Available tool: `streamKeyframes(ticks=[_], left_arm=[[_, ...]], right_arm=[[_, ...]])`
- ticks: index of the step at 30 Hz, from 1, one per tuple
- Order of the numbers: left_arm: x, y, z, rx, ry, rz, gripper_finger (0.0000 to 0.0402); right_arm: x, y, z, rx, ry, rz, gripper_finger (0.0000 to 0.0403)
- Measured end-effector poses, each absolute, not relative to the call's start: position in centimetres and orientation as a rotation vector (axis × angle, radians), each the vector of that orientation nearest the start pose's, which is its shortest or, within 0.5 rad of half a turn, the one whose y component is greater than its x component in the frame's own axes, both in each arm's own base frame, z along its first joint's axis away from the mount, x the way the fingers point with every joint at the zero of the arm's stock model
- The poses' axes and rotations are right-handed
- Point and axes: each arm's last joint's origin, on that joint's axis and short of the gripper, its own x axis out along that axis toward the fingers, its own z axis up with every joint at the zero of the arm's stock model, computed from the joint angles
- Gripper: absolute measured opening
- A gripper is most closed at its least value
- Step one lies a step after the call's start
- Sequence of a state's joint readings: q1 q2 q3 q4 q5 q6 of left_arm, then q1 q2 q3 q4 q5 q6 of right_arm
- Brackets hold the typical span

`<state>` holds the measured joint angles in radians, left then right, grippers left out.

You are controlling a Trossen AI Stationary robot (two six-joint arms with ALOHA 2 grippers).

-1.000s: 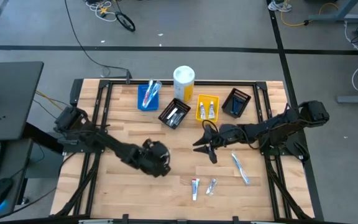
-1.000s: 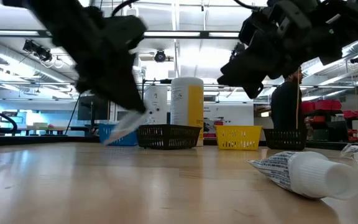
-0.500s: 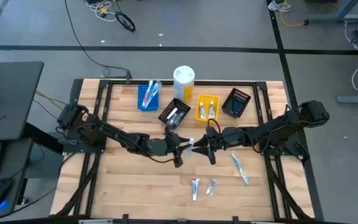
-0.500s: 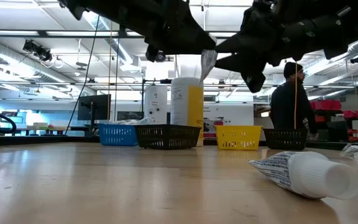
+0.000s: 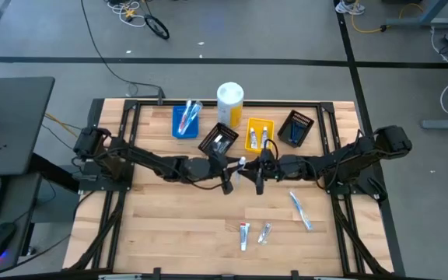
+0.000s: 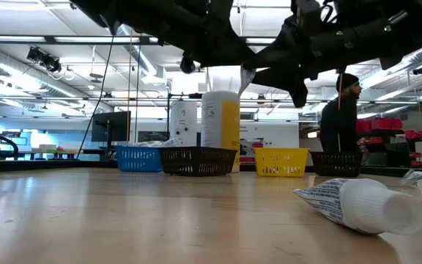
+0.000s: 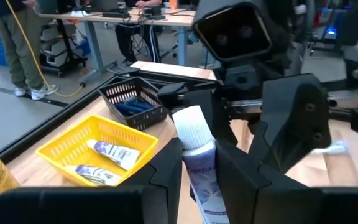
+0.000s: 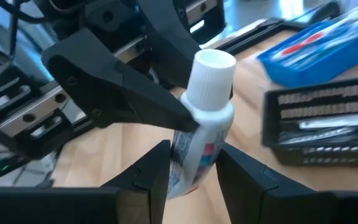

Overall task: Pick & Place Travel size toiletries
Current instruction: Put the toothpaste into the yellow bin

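tube (image 7: 199,163) upright, white cap up, between both grippers' fingers

Bins (image 5: 257,138) and a cylinder (image 5: 230,103) crowd the counter's (image 5: 162,225) far edge; both arms block the middle; the near left corner lies open.

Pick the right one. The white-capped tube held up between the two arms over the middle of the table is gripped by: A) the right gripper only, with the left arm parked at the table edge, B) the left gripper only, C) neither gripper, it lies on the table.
B: in the left wrist view the tube stands clamped between the left gripper; the right gripper only straddles it, open.
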<state>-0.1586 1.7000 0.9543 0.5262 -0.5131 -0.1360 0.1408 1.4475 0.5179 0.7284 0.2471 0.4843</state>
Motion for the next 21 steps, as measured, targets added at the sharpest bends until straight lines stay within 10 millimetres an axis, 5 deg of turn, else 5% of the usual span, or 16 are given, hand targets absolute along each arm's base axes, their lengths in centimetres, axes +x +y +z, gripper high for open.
streamKeyframes(ticks=[21], left_arm=[[36.6,-0.2,21.9,-0.07,0.232,0.379,0.0122]], right_arm=[[27.4,0.9,17.9,0.381,0.226,-0.284,0.0059]])
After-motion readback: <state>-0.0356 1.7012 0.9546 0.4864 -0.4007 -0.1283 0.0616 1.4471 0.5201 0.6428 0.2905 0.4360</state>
